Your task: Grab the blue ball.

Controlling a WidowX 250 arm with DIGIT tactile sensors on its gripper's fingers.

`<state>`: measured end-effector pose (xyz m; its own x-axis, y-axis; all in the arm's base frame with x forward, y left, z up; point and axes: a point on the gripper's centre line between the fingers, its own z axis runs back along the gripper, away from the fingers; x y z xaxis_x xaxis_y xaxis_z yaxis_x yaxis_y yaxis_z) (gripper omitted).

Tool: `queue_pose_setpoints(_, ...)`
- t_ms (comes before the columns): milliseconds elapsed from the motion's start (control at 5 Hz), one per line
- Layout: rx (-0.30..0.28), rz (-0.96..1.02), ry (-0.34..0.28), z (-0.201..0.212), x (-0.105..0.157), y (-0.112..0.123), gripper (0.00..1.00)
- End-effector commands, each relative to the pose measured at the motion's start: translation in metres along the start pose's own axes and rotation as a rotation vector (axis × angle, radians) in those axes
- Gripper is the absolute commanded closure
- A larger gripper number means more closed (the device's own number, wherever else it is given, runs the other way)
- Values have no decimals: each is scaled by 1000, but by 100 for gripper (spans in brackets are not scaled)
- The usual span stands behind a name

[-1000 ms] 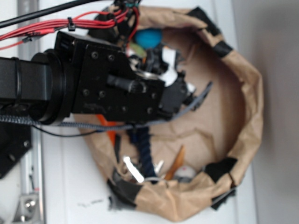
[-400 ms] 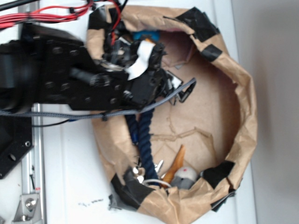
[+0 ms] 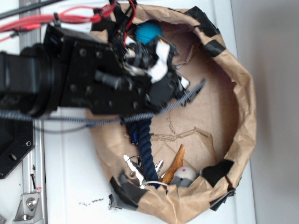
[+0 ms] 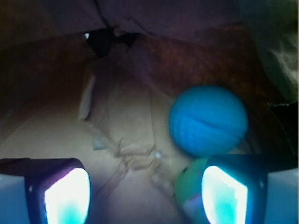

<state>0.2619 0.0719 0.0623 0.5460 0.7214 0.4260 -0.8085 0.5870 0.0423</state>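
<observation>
Exterior view: the blue ball (image 3: 148,32) is lying at the paper nest's (image 3: 243,107) far rim, the hand (image 3: 161,63) hovering beside it. Wrist view: the hand (image 4: 145,193) is standing wide and empty, the blue ball (image 4: 208,120) sitting just beyond its right finger (image 4: 223,193).

This looks like a robotics lab bench, not anyone's home. A black robot arm (image 3: 74,81) with exposed bolts reaches in from the left, a bundle of red wires (image 3: 51,21) running along its top. It stands over a plain white tabletop (image 3: 70,177) with a bare metal rail (image 3: 30,186) bolted along the edge. The work area is a makeshift pen of crumpled brown paper (image 3: 243,116) patched with black tape (image 3: 217,170), holding toys and odds and ends.
</observation>
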Motion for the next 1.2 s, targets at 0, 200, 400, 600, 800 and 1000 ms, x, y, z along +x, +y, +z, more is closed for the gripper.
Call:
queue_pose_setpoints(0, -117, 83, -8, 44, 15, -33, 0)
queue_pose_setpoints(200, -103, 84, -25, 38, 10, -48, 0)
queue_pose_setpoints(400, -70, 55, -55, 20, 10, -31, 0)
queue_pose_setpoints(600, -30, 59, -81, 14, 12, 10, 0)
queue_pose_setpoints(800, -8, 75, -92, 15, 13, 39, 0)
queue_pose_setpoints(1000, 14, 101, -44, -5, 19, 57, 0)
